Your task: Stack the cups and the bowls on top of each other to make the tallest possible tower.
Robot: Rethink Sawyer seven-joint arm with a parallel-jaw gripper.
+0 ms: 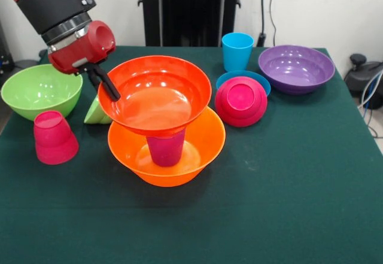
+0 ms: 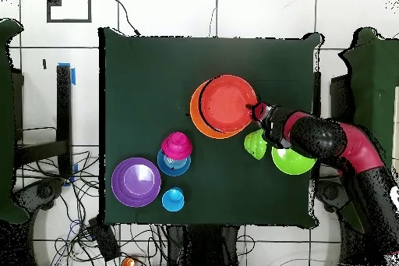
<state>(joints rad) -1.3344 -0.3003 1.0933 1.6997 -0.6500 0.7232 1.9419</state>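
The tower stands mid-table: a large orange bowl (image 1: 203,138) (image 2: 196,116) holds an upright purple-magenta cup (image 1: 166,149), and a red-orange bowl (image 1: 154,93) (image 2: 228,103) rests on that cup. My gripper (image 1: 106,85) (image 2: 255,111) is at this top bowl's left rim in the front view, shut on the rim. A red-pink cup (image 1: 54,137) stands upside down at the left. At the back stands a sky blue cup (image 1: 237,51) (image 2: 173,198).
A large lime green bowl (image 1: 39,90) (image 2: 292,160) sits at the left, with a small lime green bowl (image 1: 96,112) (image 2: 255,143) on its side beside the tower. An upturned pink-red bowl (image 1: 241,100) (image 2: 177,145) rests on a small blue bowl (image 1: 262,82). A purple bowl (image 1: 296,67) (image 2: 135,182) sits back right.
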